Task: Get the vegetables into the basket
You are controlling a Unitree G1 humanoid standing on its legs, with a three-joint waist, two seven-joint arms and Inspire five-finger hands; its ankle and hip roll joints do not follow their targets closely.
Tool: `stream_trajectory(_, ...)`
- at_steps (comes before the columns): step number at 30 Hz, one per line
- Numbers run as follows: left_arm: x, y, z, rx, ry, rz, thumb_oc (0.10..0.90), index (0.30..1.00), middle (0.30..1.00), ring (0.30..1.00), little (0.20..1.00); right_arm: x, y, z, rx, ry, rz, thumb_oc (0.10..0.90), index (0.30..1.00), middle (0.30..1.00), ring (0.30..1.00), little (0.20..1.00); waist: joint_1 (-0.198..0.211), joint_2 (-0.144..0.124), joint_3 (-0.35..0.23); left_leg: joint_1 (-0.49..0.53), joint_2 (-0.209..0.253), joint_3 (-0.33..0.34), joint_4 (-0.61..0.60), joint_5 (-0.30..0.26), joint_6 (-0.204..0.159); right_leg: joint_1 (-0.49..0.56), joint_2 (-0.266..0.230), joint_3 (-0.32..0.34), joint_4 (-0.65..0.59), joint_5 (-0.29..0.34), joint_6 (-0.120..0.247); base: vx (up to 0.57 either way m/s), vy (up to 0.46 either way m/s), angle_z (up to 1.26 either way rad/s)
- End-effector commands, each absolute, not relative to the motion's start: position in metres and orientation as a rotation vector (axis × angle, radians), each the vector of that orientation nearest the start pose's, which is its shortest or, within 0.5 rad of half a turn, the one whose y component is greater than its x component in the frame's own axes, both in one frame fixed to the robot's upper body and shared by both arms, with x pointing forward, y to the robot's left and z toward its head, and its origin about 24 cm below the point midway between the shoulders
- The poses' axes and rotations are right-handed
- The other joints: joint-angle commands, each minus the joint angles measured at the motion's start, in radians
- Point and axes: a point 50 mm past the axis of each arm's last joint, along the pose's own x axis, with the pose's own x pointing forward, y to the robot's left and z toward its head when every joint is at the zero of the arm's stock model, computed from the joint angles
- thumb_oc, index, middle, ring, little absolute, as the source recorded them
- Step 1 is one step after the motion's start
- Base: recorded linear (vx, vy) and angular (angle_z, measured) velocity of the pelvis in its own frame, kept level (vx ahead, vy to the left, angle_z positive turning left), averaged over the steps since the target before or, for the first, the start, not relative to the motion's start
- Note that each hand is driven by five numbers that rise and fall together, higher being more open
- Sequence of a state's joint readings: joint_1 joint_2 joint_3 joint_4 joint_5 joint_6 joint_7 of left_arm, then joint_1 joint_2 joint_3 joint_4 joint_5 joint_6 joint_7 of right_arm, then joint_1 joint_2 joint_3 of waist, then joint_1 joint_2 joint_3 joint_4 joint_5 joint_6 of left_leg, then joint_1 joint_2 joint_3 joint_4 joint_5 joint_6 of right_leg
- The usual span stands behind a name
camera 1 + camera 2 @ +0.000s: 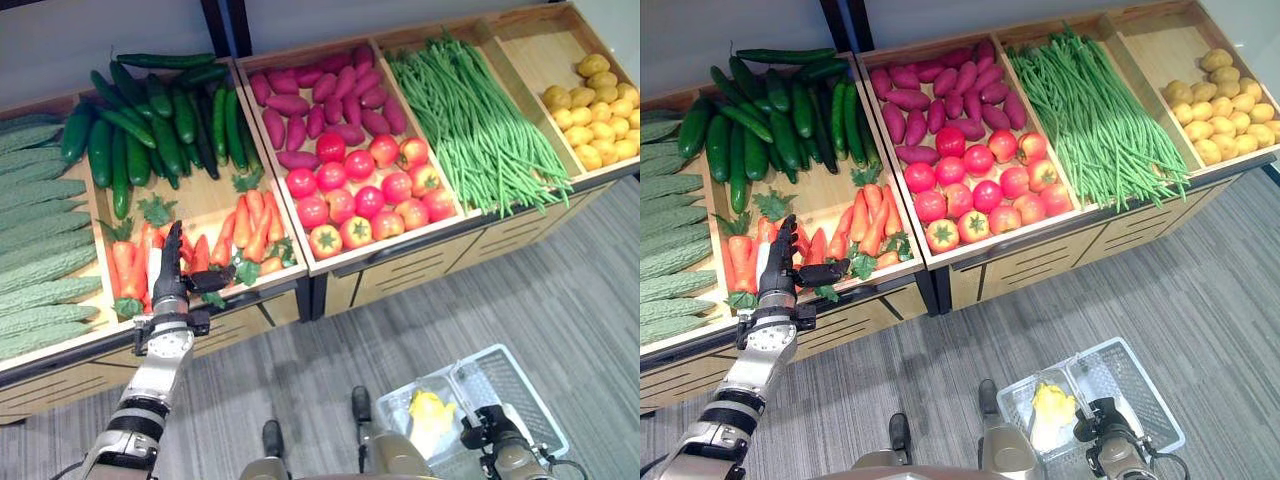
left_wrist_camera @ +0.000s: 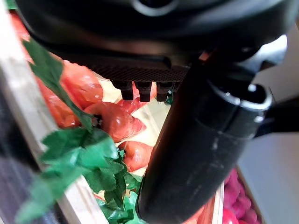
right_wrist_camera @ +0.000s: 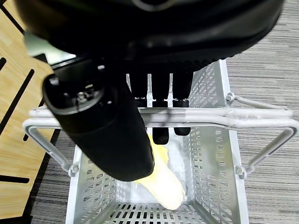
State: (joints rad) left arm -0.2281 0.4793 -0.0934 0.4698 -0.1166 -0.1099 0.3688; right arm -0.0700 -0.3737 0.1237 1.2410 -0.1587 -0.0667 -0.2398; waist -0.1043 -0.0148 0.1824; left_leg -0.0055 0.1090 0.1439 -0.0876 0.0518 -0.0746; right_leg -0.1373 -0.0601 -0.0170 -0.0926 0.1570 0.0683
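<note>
- Grey plank flooring (image 1: 560,290) runs in front of a wooden produce stand (image 1: 330,268) split into bins: bitter gourds (image 1: 35,230), cucumbers (image 1: 150,120), carrots (image 1: 245,225), sweet potatoes (image 1: 320,100), tomatoes (image 1: 365,190), green beans (image 1: 470,120) and potatoes (image 1: 595,110).
- My left robot hand (image 1: 172,268) is over the front of the carrot bin, fingers straight and pointing up the bin, thumb stuck out sideways. It holds nothing that I can see; its wrist view shows carrots and their green tops just past the fingertips.
- My right robot hand (image 3: 140,88) has its fingers curled over the handles (image 3: 224,116) of the wire basket (image 1: 500,385), carrying it low by my right side, well apart from the stand.
- One yellow item (image 1: 428,410) lies in the basket; I can't tell which vegetable it is.
- Progress, as I judge it: barely started. One piece is in, the bins still hold a lot, and the basket has plenty of room.
- Next job looks like closing the left fingers on a carrot, then carrying it across to the basket.
</note>
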Motion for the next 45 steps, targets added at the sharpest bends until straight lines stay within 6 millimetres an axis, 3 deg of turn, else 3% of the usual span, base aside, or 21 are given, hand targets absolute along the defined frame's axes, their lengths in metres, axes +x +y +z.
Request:
stream_trajectory(1, 0.316, 0.269, 0.083, 0.538, -0.09, 0.411, 0.831, 0.904, 0.904, 0.904, 0.904, 0.122, -0.316, -0.121, -0.785, 1.05, -0.261, 0.4, 0.3, 0.3, 0.3, 0.3, -0.011, -0.07, -0.058, -0.014, 0.038, -0.031, 0.0, -0.011, -0.047, 0.024, -0.097, 0.015, 0.005, -0.042, 0.11, 0.0, 0.0, 0.0)
stream_trajectory(3, 0.318, 0.27, 0.081, 0.586, -0.063, 0.415, 0.4, 0.3, 0.3, 0.3, 0.3, 0.123, -0.316, -0.121, -0.789, 1.051, -0.263, 0.4, 0.3, 0.3, 0.3, 0.3, -0.013, -0.07, -0.057, -0.015, 0.038, -0.03, 0.0, -0.012, -0.047, 0.023, -0.096, 0.016, 0.005, -0.042, 0.109, 0.0, 0.0, 0.0)
stream_trajectory(6, 0.321, 0.277, 0.075, 0.755, 0.03, 0.385, 0.4, 0.3, 0.3, 0.3, 0.3, 0.124, -0.318, -0.12, -0.793, 1.055, -0.26, 0.4, 0.3, 0.3, 0.3, 0.3, -0.013, -0.067, -0.053, -0.015, 0.038, -0.029, 0.0, -0.013, -0.046, 0.023, -0.096, 0.017, 0.005, -0.042, 0.11, 0.0, 0.0, 0.0)
stream_trajectory(9, 0.32, 0.283, 0.07, 0.812, 0.082, 0.388, 0.4, 0.3, 0.3, 0.3, 0.3, 0.125, -0.318, -0.12, -0.796, 1.062, -0.256, 0.4, 0.3, 0.3, 0.3, 0.3, -0.014, -0.066, -0.053, -0.012, 0.039, -0.028, 0.0, -0.015, -0.045, 0.025, -0.097, 0.018, 0.005, -0.044, 0.11, 0.0, 0.0, 0.0)
stream_trajectory(15, 0.31, 0.296, 0.056, 0.821, 0.166, 0.425, 0.4, 0.3, 0.3, 0.3, 0.3, 0.124, -0.317, -0.122, -0.796, 1.084, -0.229, 0.4, 0.3, 0.3, 0.3, 0.3, -0.013, -0.069, -0.053, -0.002, 0.039, -0.021, 0.0, -0.02, -0.044, 0.031, -0.096, 0.02, 0.005, -0.045, 0.109, 0.0, 0.0, 0.0)
stream_trajectory(21, 0.311, 0.3, 0.062, 0.761, 0.135, 0.493, 0.4, 0.3, 0.3, 0.3, 0.3, 0.124, -0.316, -0.122, -0.808, 1.085, -0.221, 0.4, 0.3, 0.3, 0.3, 0.3, -0.012, -0.071, -0.055, -0.003, 0.038, -0.022, 0.0, -0.019, -0.043, 0.031, -0.096, 0.02, 0.005, -0.043, 0.109, 0.0, 0.0, 0.0)
stream_trajectory(25, 0.319, 0.299, 0.08, 0.695, 0.047, 0.568, 0.4, 0.3, 0.3, 0.3, 0.3, 0.124, -0.316, -0.122, -0.819, 1.078, -0.218, 0.4, 0.3, 0.3, 0.3, 0.3, -0.013, -0.071, -0.061, -0.003, 0.039, -0.023, 0.0, -0.018, -0.044, 0.034, -0.096, 0.017, 0.005, -0.043, 0.108, 0.0, 0.0, 0.0)
stream_trajectory(26, 0.325, 0.294, 0.099, 0.627, -0.055, 0.607, 0.4, 0.3, 0.3, 0.3, 0.3, 0.124, -0.315, -0.122, -0.824, 1.076, -0.217, 0.4, 0.3, 0.3, 0.3, 0.3, -0.013, -0.072, -0.063, -0.003, 0.038, -0.025, 0.0, -0.018, -0.045, 0.034, -0.096, 0.015, 0.005, -0.043, 0.109, 0.0, 0.0, 0.0)
stream_trajectory(27, 0.325, 0.294, 0.099, 0.626, -0.055, 0.607, 0.4, 0.3, 0.3, 0.3, 0.3, 0.125, -0.315, -0.122, -0.824, 1.076, -0.217, 0.4, 0.3, 0.3, 0.3, 0.3, -0.014, -0.072, -0.063, -0.003, 0.038, -0.025, 0.0, -0.018, -0.045, 0.034, -0.096, 0.015, 0.005, -0.043, 0.109, 0.0, 0.0, 0.0)
stream_trajectory(30, 0.332, 0.284, 0.139, 0.495, -0.261, 0.671, 0.4, 0.3, 0.3, 0.3, 0.3, 0.128, -0.313, -0.122, -0.83, 1.058, -0.212, 0.4, 0.3, 0.3, 0.3, 0.3, -0.016, -0.078, -0.068, -0.001, 0.038, -0.026, 0.0, -0.019, -0.046, 0.038, -0.097, 0.015, 0.005, -0.045, 0.11, 0.0, 0.0, 0.0)
stream_trajectory(34, 0.335, 0.273, 0.173, 0.417, -0.419, 0.68, 0.4, 0.3, 0.3, 0.3, 0.3, 0.13, -0.311, -0.122, -0.837, 1.047, -0.203, 0.4, 0.3, 0.3, 0.3, 0.3, -0.02, -0.079, -0.073, 0.001, 0.038, -0.025, 0.0, -0.021, -0.046, 0.04, -0.099, 0.016, 0.005, -0.046, 0.11, 0.0, 0.0, 0.0)
stream_trajectory(42, 0.332, 0.264, 0.196, 0.388, -0.538, 0.637, 0.4, 0.3, 0.3, 0.3, 0.3, 0.13, -0.311, -0.122, -0.837, 1.038, -0.192, 0.4, 0.3, 0.3, 0.3, 0.3, -0.022, -0.08, -0.079, 0.002, 0.036, -0.023, 0.0, -0.022, -0.047, 0.044, -0.103, 0.014, 0.005, -0.049, 0.111, 0.0, 0.0, 0.0)
stream_trajectory(45, 0.329, 0.253, 0.192, 0.253, -0.554, 0.584, 0.4, 0.3, 0.3, 0.3, 0.3, 0.13, -0.309, -0.122, -0.834, 1.033, -0.189, 0.4, 0.3, 0.3, 0.3, 0.3, -0.021, -0.079, -0.079, 0.003, 0.035, -0.024, 0.0, -0.023, -0.046, 0.044, -0.104, 0.014, 0.005, -0.049, 0.112, 0.0, 0.0, 0.0)
